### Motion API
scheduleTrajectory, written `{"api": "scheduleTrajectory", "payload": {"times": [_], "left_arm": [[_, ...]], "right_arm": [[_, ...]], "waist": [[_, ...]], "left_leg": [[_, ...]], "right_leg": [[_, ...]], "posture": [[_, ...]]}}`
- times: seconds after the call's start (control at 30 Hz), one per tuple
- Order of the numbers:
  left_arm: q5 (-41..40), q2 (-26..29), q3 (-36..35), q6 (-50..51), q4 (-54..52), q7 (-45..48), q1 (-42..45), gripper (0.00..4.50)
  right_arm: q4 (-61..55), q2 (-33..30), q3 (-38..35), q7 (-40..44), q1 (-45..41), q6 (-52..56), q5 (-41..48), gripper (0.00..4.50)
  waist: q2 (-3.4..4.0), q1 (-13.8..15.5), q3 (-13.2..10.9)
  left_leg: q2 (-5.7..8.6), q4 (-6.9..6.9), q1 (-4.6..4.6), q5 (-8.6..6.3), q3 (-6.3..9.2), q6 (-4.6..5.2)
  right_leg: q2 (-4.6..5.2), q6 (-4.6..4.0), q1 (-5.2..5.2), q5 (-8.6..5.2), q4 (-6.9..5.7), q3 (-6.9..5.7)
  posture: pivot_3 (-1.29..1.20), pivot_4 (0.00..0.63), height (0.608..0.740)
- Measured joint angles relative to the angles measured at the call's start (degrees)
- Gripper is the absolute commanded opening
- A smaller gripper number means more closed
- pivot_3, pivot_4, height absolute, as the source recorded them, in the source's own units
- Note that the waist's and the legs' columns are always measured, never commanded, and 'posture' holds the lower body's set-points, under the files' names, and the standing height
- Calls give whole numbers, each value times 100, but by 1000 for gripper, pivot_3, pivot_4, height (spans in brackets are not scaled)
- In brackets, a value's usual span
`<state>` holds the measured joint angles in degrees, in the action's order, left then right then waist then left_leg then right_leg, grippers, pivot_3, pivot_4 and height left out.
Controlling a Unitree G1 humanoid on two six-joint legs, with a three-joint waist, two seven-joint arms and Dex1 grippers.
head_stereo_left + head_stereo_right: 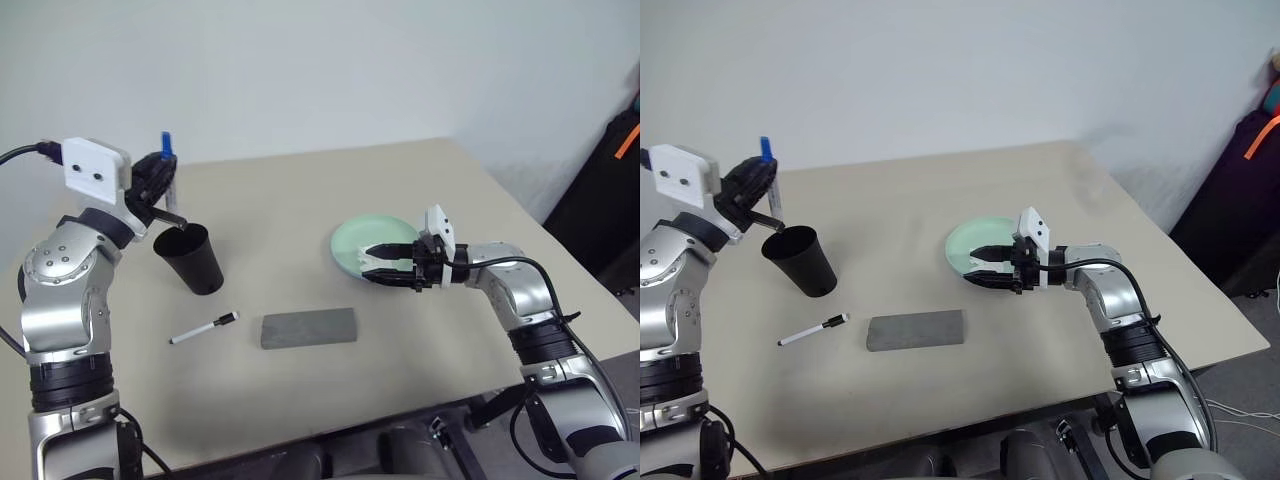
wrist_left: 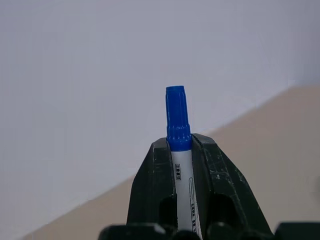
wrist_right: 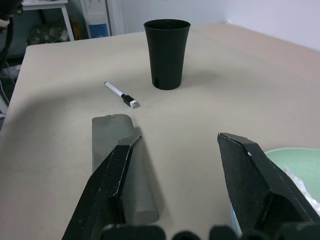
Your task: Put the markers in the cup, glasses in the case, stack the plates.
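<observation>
Closest to the head camera lies the flat dark grey rectangular case [image 1: 309,328], with the black-capped white marker [image 1: 204,330] just beside it, on the side towards the left gripper [image 1: 163,192]. That gripper is clamped on the blue-capped white marker [image 2: 180,145], held upright with its cap on top, just above and behind the rim of the black tapered plastic cup [image 1: 191,258]. I cannot see into the cup well enough to say whether anything is in it.

Risk, as I judge it: the marker does not look squarely over the mouth, so a release now could clip the rim, tip the light cup, or send the pen rolling across the beige table [image 1: 400,200].

Over the pale mint green round plate [image 1: 360,243] hangs the right gripper [image 1: 375,262], fingers partly open and holding nothing; something white and crumpled lies in the plate beside its fingers. I cannot make out the glasses or a blue plate.
</observation>
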<state>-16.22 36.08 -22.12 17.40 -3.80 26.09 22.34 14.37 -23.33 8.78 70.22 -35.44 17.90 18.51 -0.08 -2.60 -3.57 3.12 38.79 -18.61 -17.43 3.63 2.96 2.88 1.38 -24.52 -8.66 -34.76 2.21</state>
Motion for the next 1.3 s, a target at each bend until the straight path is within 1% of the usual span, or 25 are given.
{"api": "scheduleTrajectory", "payload": {"times": [0.13,0.33,0.5,0.73,1.03,1.07,1.3], "left_arm": [[1,-207,-2,-35,-13,-201,-265,72],[4,-473,15,-464,112,-346,-421,72],[80,-675,87,-962,580,-343,-461,72],[153,-685,184,-1420,1171,-217,-447,72],[187,-717,350,-1704,1616,-94,-398,3204],[185,-717,360,-1714,1629,-72,-398,3465],[177,-712,368,-1809,1656,19,-398,3465]], "right_arm": [[0,1,0,2,-1,-19,0,2582],[0,2,0,5,-2,-25,0,2582],[0,1,0,4,-2,-25,0,2582],[0,1,0,-2,-2,-30,-1,2582],[0,1,0,-6,-2,-62,-4,2582],[0,1,0,-6,-2,-62,-4,2582],[0,1,0,-6,-2,-71,-4,2582]], "waist": [[0,1,0],[-2,1,1],[-2,1,1],[-3,1,1],[-4,1,2],[-4,1,2],[-4,1,2]], "left_leg": [[0,1,0,0,0,0],[0,3,1,1,-1,0],[0,3,1,1,-2,0],[0,3,0,1,-2,1],[0,3,0,1,-1,1],[0,3,0,1,-2,1],[0,3,0,1,-1,1]], "right_leg": [[-1,0,1,0,-2,-1],[-2,-1,3,1,-2,-1],[-2,-2,3,1,-2,-1],[-2,-2,3,1,-1,-1],[-2,-2,3,1,-1,-1],[-2,-2,3,1,-1,-1],[-2,-2,3,1,-1,-2]], "posture": [[0,0,740],[0,0,740],[0,0,740],[0,0,740],[0,0,740],[0,0,740],[0,0,740]]}}
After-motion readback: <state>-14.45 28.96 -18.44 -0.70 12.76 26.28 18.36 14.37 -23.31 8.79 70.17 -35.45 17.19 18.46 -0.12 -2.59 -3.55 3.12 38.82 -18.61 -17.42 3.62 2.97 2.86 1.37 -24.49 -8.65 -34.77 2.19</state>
